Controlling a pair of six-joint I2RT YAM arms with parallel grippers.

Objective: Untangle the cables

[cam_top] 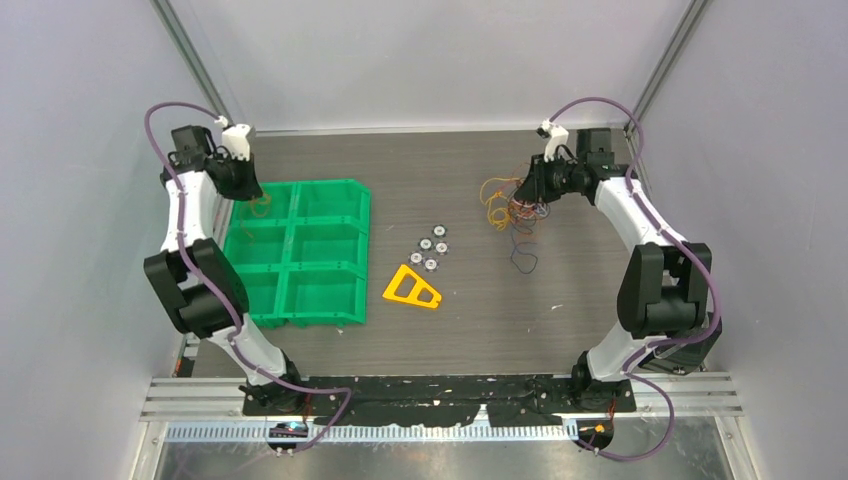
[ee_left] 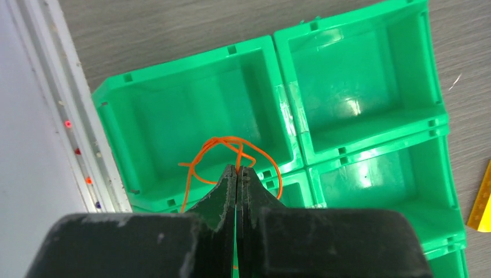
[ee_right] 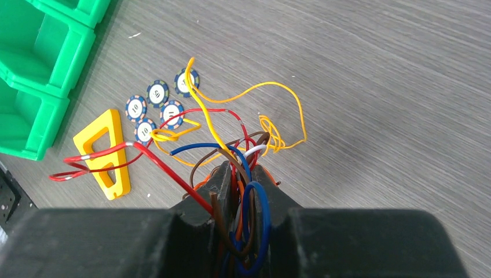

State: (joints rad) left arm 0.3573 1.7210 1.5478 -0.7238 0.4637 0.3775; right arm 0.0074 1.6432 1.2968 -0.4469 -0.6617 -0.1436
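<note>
L gripper (ee_left: 238, 171): jaws pressed together, thin orange wire (ee_left: 231, 140) nipped at the very tips. A bit of orange also shows lower down in the slit. The wire curls out in two or three loose loops and hangs over the far-left compartment of the green bins (ee_left: 291, 119). It holds its curl, so it's light w/ some spring.

R gripper (ee_right: 240, 174): jaws part-closed, clamping a bundle (ee_right: 242, 200) of red, blue, brown, orange and white wires, crossed over each other betw. the pads. Outward from there, a yellow strand (ee_right: 278, 87) arcs wide over the table (ee_right: 376, 69) and ends in a small knotty coil. A red strand (ee_right: 87, 159) reaches left across the yellow triangle frame (ee_right: 118, 182). Poker chips (ee_right: 157, 92) sit just beyond. Top view: one dark strand (cam_top: 524, 262) hangs down from the bundle in the R gripper.

Handling, my read: wires are near weightless, soft, slick-jacketed and kink-prone, and slip easily from a tip pinch. Best hold is a free end or an outer loop well apart from the crossings. Pull slow, since yanking prob. tightens the knot.
</note>
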